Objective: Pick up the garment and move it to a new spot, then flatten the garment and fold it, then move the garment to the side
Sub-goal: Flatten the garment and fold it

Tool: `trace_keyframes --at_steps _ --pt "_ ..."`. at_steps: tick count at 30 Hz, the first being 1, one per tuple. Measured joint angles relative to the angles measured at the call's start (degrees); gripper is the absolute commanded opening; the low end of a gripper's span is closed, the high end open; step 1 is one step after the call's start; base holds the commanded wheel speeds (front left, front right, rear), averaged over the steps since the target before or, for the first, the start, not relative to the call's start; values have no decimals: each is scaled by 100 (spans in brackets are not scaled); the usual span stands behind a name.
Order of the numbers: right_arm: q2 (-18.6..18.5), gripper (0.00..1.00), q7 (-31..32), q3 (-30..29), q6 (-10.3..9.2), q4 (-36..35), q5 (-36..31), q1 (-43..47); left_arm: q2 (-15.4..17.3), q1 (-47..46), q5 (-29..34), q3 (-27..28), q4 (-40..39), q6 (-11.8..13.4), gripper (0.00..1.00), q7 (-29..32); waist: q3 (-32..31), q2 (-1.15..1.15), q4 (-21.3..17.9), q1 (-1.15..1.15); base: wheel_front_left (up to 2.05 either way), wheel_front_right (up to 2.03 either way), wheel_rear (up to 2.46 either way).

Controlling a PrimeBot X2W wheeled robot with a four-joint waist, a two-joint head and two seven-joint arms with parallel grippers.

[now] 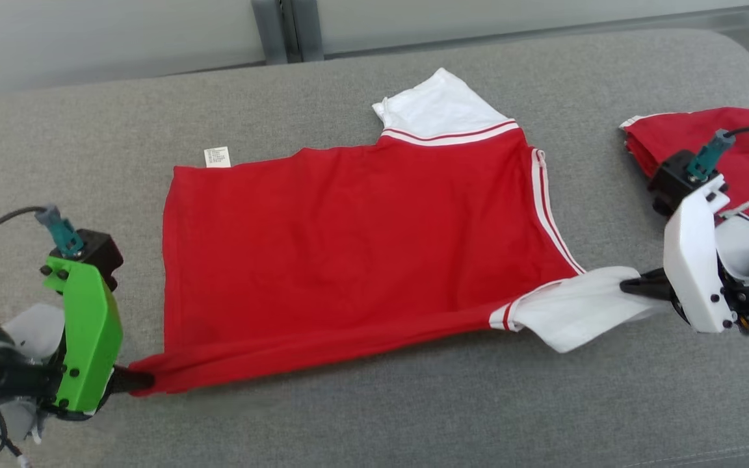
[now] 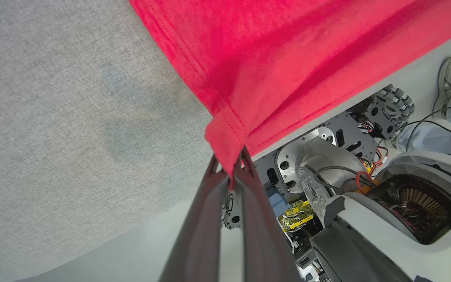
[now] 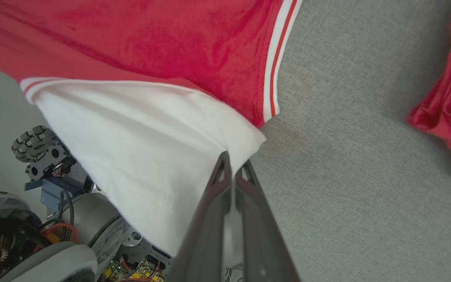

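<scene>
The garment (image 1: 348, 240) is a red shirt with white sleeves and red-white trim, spread across the grey table (image 1: 374, 403). Its near edge is lifted and pulled taut between both grippers. My left gripper (image 1: 140, 381) is shut on the red hem corner (image 2: 225, 141) at the lower left. My right gripper (image 1: 628, 286) is shut on the near white sleeve (image 3: 151, 156) at the right. The far white sleeve (image 1: 439, 104) lies flat at the back. A small white label (image 1: 217, 156) sticks out at the back left edge.
A second red cloth (image 1: 706, 153), folded, lies at the right end of the table, just behind my right wrist. The table's near edge runs below the lifted hem. A person's shoe (image 2: 450, 78) and my wheeled base (image 2: 386, 113) show on the floor.
</scene>
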Motion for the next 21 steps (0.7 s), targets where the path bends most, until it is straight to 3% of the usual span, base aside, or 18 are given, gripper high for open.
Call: trace_keyframes --at_steps 6,13,14,15,16,17,18,19,21 --pt "680 0 425 -494 0 656 -391 -367 -568 -530 -88 67 866 -34 0 491 450 0 69 0 0 0 0" --pt "1270 0 469 -903 -1 1180 -810 -588 -1102 -876 -38 155 1639 -200 0 483 790 0 100 0 0 0 0" --pt "1354 0 452 -949 -1 1236 -866 -609 -1156 -902 -9 154 1744 -240 49 478 822 0 96 0 0 0 0" --pt "1412 3 421 -981 -1 1279 -900 -615 -1193 -912 22 146 1822 -268 90 469 841 0 90 0 0 0 0" --pt "1484 20 381 -1023 -1 1327 -929 -620 -1236 -920 60 137 1908 -310 100 430 855 0 77 0 0 0 0" --pt "1539 39 330 -1054 -1 1354 -954 -623 -1269 -923 81 138 1978 -344 100 414 860 0 67 0 0 0 0" --pt "1590 89 267 -1087 -1 1379 -988 -630 -1308 -928 81 151 2052 -366 100 360 858 0 58 0 0 0 0" --pt "1634 100 198 -1123 -1 1415 -1003 -630 -1352 -929 96 171 2124 -411 100 279 846 0 55 0 0 0 0" --pt "1718 100 16 -1190 -2 1460 -1043 -629 -1425 -929 144 232 2243 -487 100 58 801 0 52 0 0 0 0"
